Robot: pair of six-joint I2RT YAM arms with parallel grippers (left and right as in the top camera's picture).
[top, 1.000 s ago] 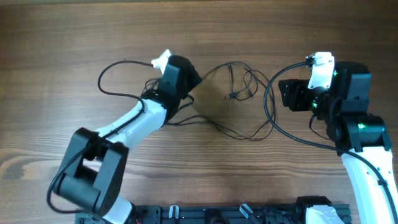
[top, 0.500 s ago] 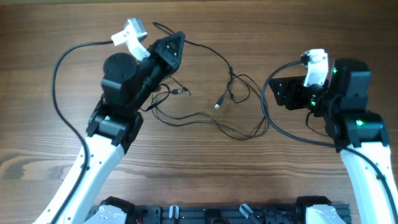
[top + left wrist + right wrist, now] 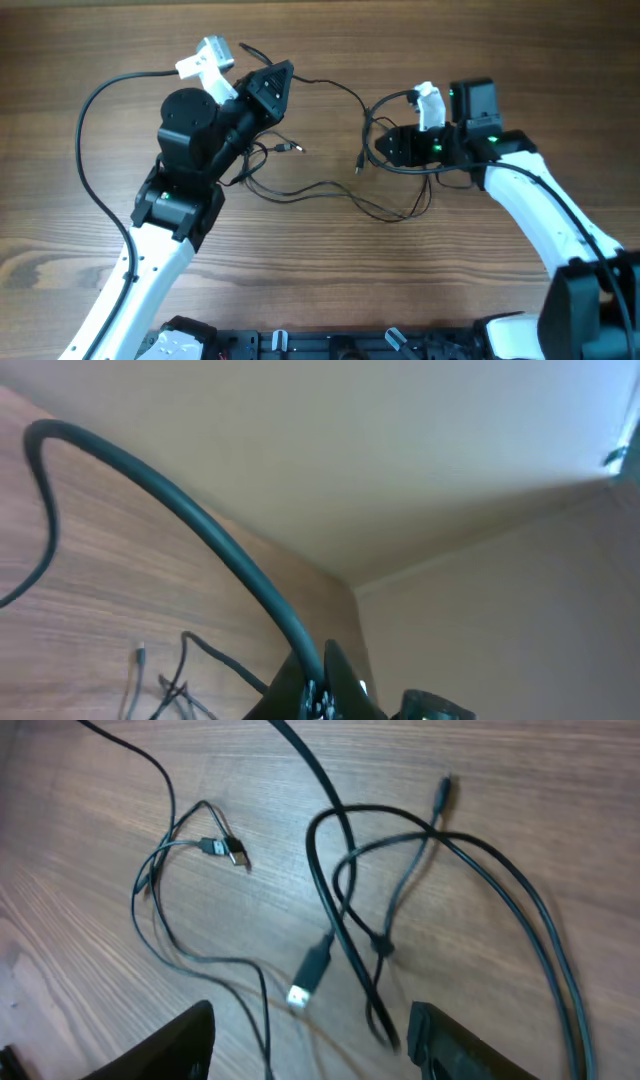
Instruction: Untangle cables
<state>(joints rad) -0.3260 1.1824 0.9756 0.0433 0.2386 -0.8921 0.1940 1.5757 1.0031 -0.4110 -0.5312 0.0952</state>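
Observation:
Several thin black cables [image 3: 330, 187] lie looped and crossed on the wooden table between the arms. My left gripper [image 3: 283, 72] is raised at the back and shut on a cable strand that runs right toward the tangle; in the left wrist view the strand [image 3: 200, 525] enters the closed jaws [image 3: 315, 678]. My right gripper [image 3: 385, 148] is open and low over the tangle's right side. In the right wrist view its fingers [image 3: 312, 1017] frame a silver-tipped plug [image 3: 310, 975] and crossing loops [image 3: 345, 900]. Two small plugs [image 3: 225, 850] lie further left.
The thick black cable [image 3: 85, 150] of the left arm arcs over the table's left side. The right arm's thick cable [image 3: 430, 170] loops under its wrist close to the thin cables. A black rail [image 3: 330, 345] runs along the front edge.
My right gripper has swung left and down over the tangle's right side. My left arm rose and pulled a strand to the back left, then held nearly still.

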